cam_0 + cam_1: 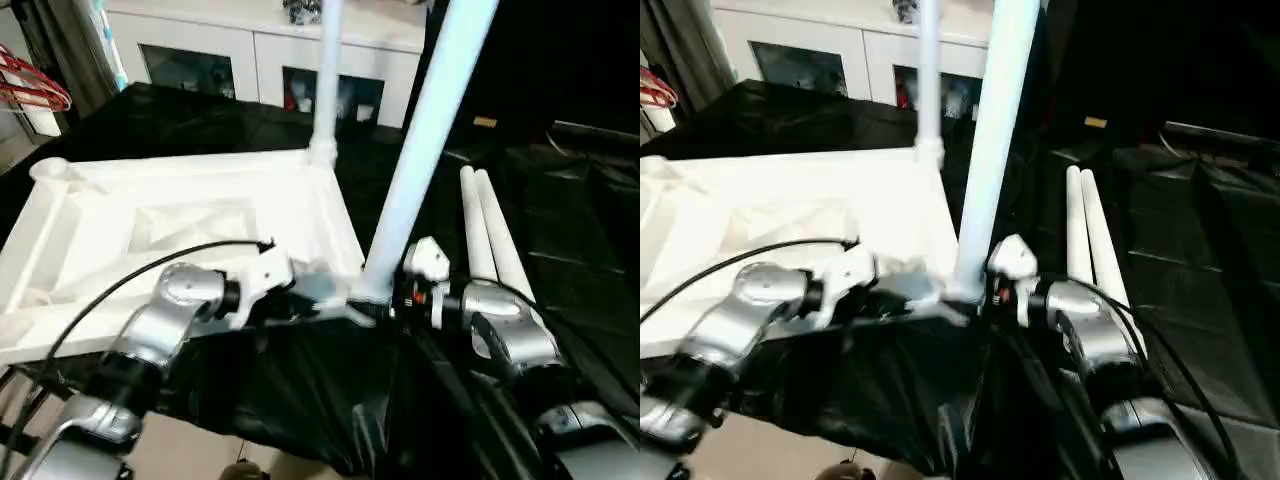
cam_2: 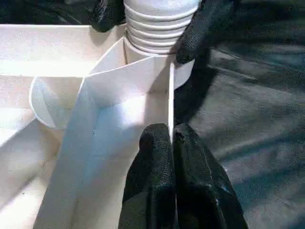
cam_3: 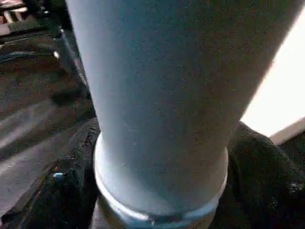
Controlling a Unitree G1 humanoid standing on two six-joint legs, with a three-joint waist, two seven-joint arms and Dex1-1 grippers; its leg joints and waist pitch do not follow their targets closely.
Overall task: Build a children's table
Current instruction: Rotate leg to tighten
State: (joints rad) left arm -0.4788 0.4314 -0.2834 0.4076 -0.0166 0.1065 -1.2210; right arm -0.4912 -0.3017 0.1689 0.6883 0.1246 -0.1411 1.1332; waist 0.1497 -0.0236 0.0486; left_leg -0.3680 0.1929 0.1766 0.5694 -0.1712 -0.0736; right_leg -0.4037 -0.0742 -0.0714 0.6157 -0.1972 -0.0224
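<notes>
My right tool's fingers (image 3: 71, 191) flank a white leg (image 3: 162, 95) that rises close ahead, upright.

One tabletop (image 1: 200, 225), upside down. Four legs: two upright in my corner sockets (image 1: 425, 130) (image 1: 327, 70), two loose (image 1: 478, 235) (image 1: 503, 245) side by side on black sheet (image 1: 570, 230). One white cabinet (image 1: 265, 45), two glass doors. My grippers: two (image 2: 172, 138) (image 1: 395, 300).

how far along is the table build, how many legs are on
Done: one leg stands in the far corner socket of the upturned tabletop. In hand: the right tool straddles the near leg at its threaded base; the left tool pinches the tabletop's rib. Left: two loose legs.
</notes>
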